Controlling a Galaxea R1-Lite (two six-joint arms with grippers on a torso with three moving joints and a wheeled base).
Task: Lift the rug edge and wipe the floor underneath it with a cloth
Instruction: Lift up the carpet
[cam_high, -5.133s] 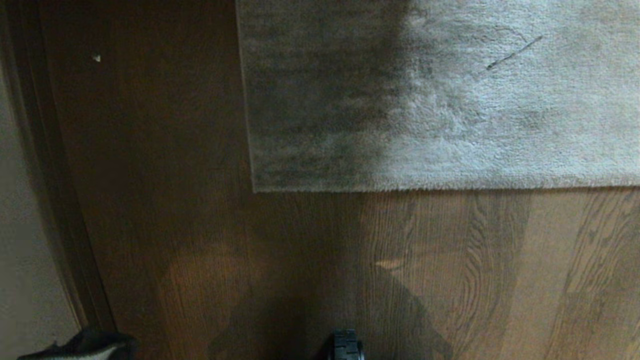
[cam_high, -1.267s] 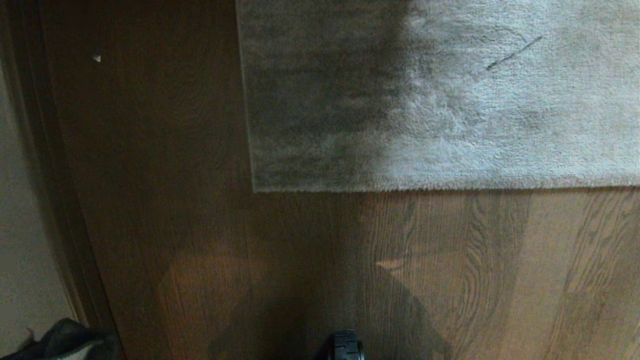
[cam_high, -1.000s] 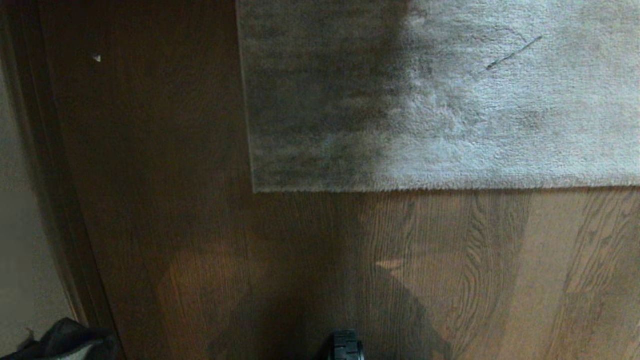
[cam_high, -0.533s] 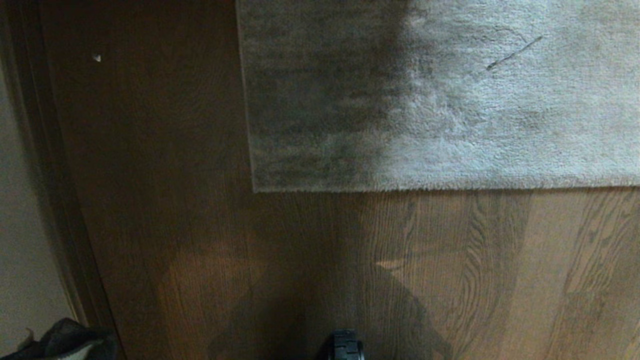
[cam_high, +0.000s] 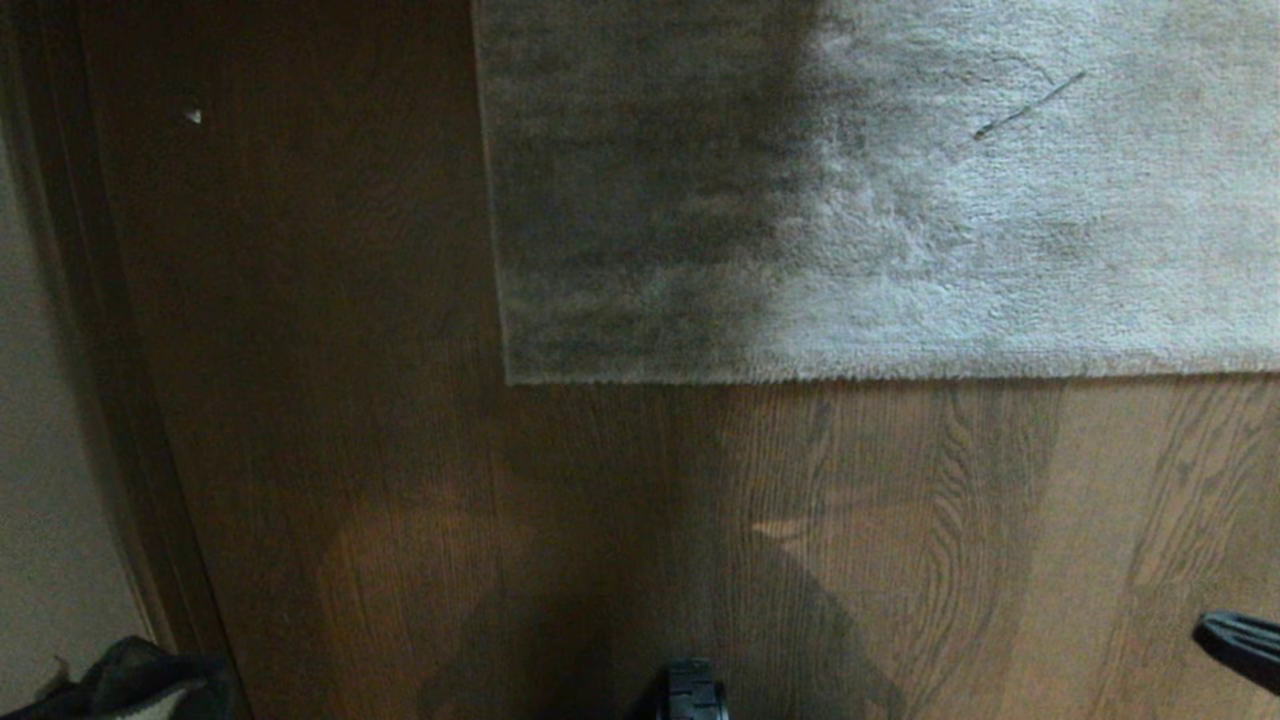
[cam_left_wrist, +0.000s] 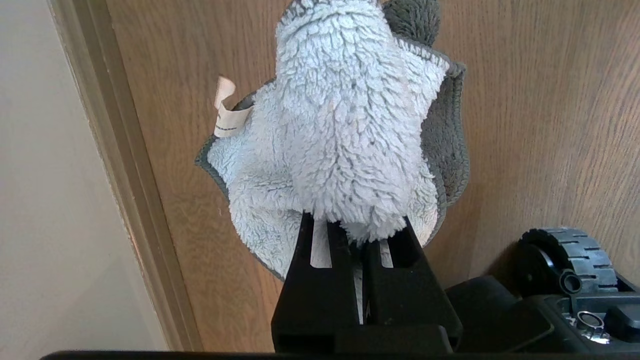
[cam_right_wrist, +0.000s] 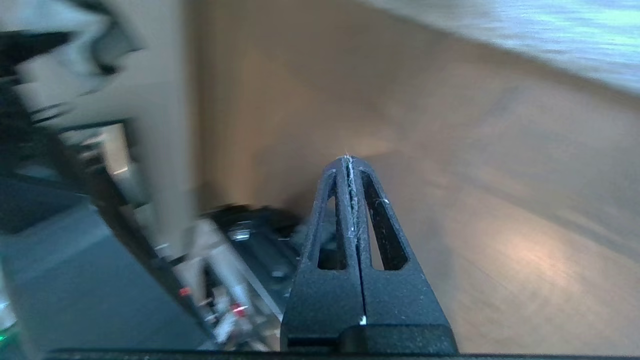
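Observation:
The light grey rug (cam_high: 900, 200) lies flat on the brown wood-grain floor (cam_high: 900, 520), its near edge straight and its corner left of the middle. My left gripper (cam_left_wrist: 356, 225) is shut on the fluffy pale grey-blue cloth (cam_left_wrist: 345, 125), which bunches beyond the fingers; it hangs low by the baseboard, and the cloth (cam_high: 130, 682) shows at the head view's lower left corner. My right gripper (cam_high: 1215, 633) pokes in at the lower right edge, well short of the rug. Its fingers (cam_right_wrist: 348, 160) are pressed together with nothing between them, over bare floor (cam_right_wrist: 500, 210), with the rug (cam_right_wrist: 550, 35) beyond.
A dark baseboard (cam_high: 110, 400) and pale wall (cam_high: 40, 520) run along the left. The robot's base (cam_high: 692, 692) sits at the bottom centre, with a wheel (cam_left_wrist: 570, 257) near the left gripper. A small white speck (cam_high: 193, 116) lies on the floor; a thin dark strand (cam_high: 1030, 105) lies on the rug.
The right gripper's tip has come into the head view at the lower right edge. The rug and the cloth in the left gripper have stayed where they were.

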